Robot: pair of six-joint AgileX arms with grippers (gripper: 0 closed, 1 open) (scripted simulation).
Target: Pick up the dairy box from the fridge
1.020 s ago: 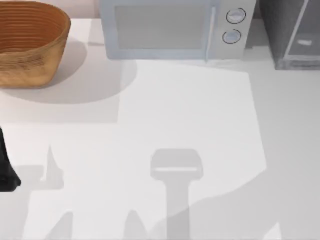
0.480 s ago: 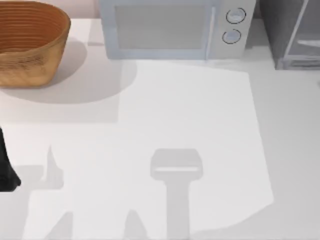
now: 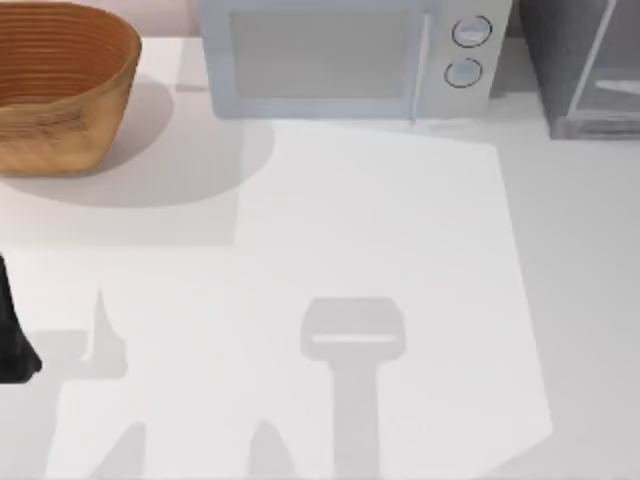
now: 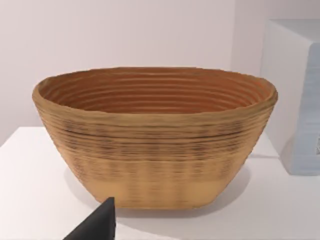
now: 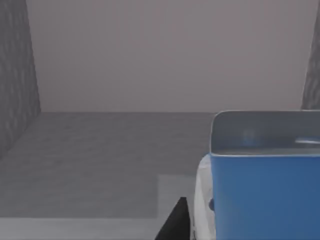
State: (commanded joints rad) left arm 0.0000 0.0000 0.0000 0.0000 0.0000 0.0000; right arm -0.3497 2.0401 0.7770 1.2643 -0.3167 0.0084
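The dairy box (image 5: 265,190), a blue carton with a white side, stands on the grey floor inside the fridge (image 3: 585,70), very close to the right wrist camera. A dark tip of my right gripper (image 5: 172,222) sits right beside the carton's white side. The grey fridge walls rise on both sides of it. In the top view the fridge is at the table's back right, with its pale-framed door swung open. My left gripper (image 4: 95,227) is parked at the table's left edge, facing the basket.
A woven brown basket (image 3: 60,85) stands at the back left, also seen close up as the basket (image 4: 155,135) in the left wrist view. A white microwave (image 3: 340,60) with two round knobs sits at the back middle, left of the fridge.
The right arm's shadow on the table's front right has shrunk toward the right corner. The pale patch seen inside the fridge has shifted slightly. The left arm has not moved.
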